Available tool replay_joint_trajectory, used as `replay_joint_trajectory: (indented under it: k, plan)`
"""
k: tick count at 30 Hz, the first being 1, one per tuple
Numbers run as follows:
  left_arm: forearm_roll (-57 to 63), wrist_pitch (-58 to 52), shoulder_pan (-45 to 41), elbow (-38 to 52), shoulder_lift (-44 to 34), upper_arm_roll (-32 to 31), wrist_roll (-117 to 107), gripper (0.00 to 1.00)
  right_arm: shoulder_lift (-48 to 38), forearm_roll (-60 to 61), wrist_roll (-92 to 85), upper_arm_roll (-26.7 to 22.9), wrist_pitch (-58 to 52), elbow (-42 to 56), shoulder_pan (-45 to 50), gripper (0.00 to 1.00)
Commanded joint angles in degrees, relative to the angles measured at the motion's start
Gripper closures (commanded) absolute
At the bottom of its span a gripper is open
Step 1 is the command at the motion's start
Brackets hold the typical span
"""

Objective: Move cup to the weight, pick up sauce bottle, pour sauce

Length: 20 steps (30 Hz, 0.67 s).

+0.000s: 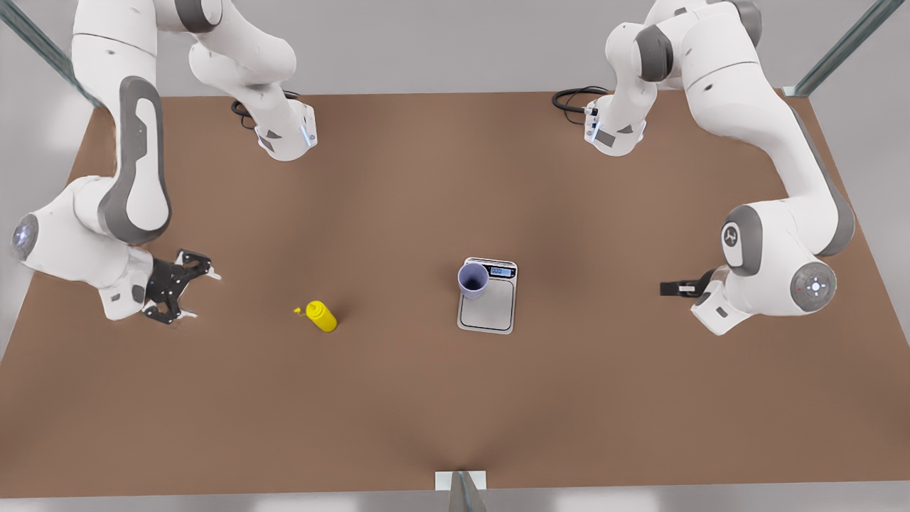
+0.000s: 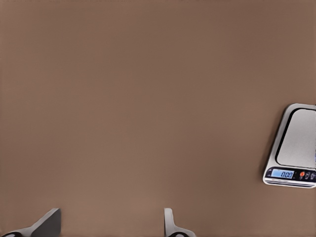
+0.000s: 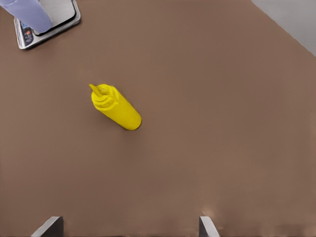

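Note:
The lavender cup (image 1: 473, 279) stands on the silver scale, the weight (image 1: 490, 313), at the corner by its blue display, right of the table's middle. The yellow sauce bottle (image 1: 321, 316) rests on the table toward the front view's left, apart from both grippers. My right gripper (image 1: 202, 294) hovers open left of the bottle, which the right wrist view shows ahead of the gripper (image 3: 128, 227) as the bottle (image 3: 118, 108), with the cup (image 3: 29, 12) on the weight (image 3: 61, 10) beyond. My left gripper (image 1: 668, 288) waits open at the front view's right; its wrist view shows the gripper (image 2: 111, 224) and the weight (image 2: 296, 143).
The brown table (image 1: 398, 398) has wide bare areas in front of and behind the objects. Both arm bases with black cables (image 1: 572, 99) stand at the back edge. A small grey post (image 1: 462, 491) sits at the middle of the front edge.

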Motion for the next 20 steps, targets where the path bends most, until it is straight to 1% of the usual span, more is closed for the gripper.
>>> replay_joint_trajectory:
  k: [1, 2, 3, 4, 6, 7, 8, 12, 13, 14, 16, 17, 20]
  plan:
    - [0.2, 0.0, 0.0, 0.0, 0.0, 0.0, 0.0, 0.0, -0.1, -1.2, 4.8, 0.2, 0.0, 0.1, -0.3, 0.0]
    - [0.3, 0.0, 0.0, 0.6, 0.0, 0.1, 0.0, 0.0, 0.0, -7.7, 16.5, 0.8, -2.4, 3.1, -0.3, 0.0]
    - [0.3, -0.1, 0.0, 0.7, 0.0, 0.2, -0.1, 0.0, 1.1, -14.2, 24.7, 0.8, -8.8, 8.2, -0.3, 0.0]
    - [0.4, -0.1, -0.1, 0.7, -0.1, 0.3, 0.0, 0.0, 2.0, -16.6, 33.7, 0.8, -15.2, 12.4, 0.4, 0.0]
    - [0.5, -0.2, -0.1, 1.2, -0.8, 0.5, -0.1, 0.0, 2.1, -15.5, 42.3, 0.7, -17.0, 15.8, 0.1, 0.0]
    - [0.5, -0.3, -0.1, 1.2, -1.0, 0.5, 0.0, 0.0, 1.6, -15.8, 52.0, 1.2, -17.2, 15.9, -0.6, 0.0]
    - [0.5, -0.4, -0.1, 1.2, -1.0, 0.7, 0.0, 0.0, 1.4, -16.7, 53.4, 6.3, -16.9, 16.0, -5.9, 0.0]
    - [0.5, -0.4, 0.0, 1.2, -2.2, 0.6, 0.2, 0.0, 1.7, -16.8, 50.2, 6.3, -16.5, 16.7, -6.1, 0.0]
    - [0.6, -0.6, -0.1, 2.0, -3.6, 0.3, 1.7, 0.0, 1.9, -16.8, 50.2, 6.3, -16.5, 16.7, -6.1, 0.0]
    - [0.8, -0.8, -1.4, 0.6, -7.8, 0.1, 2.5, 0.0, 1.9, -16.8, 50.2, 6.3, -16.6, 16.7, -6.1, 0.0]
    - [8.5, -0.8, -6.9, 0.2, -10.6, 0.1, 2.6, 0.0, 1.9, -16.8, 50.6, 6.3, -16.6, 16.6, -6.0, 0.0]
    - [8.5, -0.9, -6.9, 0.1, -12.3, 0.1, 4.2, 0.0, 1.9, -16.8, 50.6, 6.3, -16.6, 16.6, -6.1, 0.0]
    - [8.5, -1.2, -6.9, 0.2, -12.8, 0.3, 5.2, 0.0, 1.7, -16.8, 50.7, 6.3, -16.8, 16.7, -5.8, 0.0]
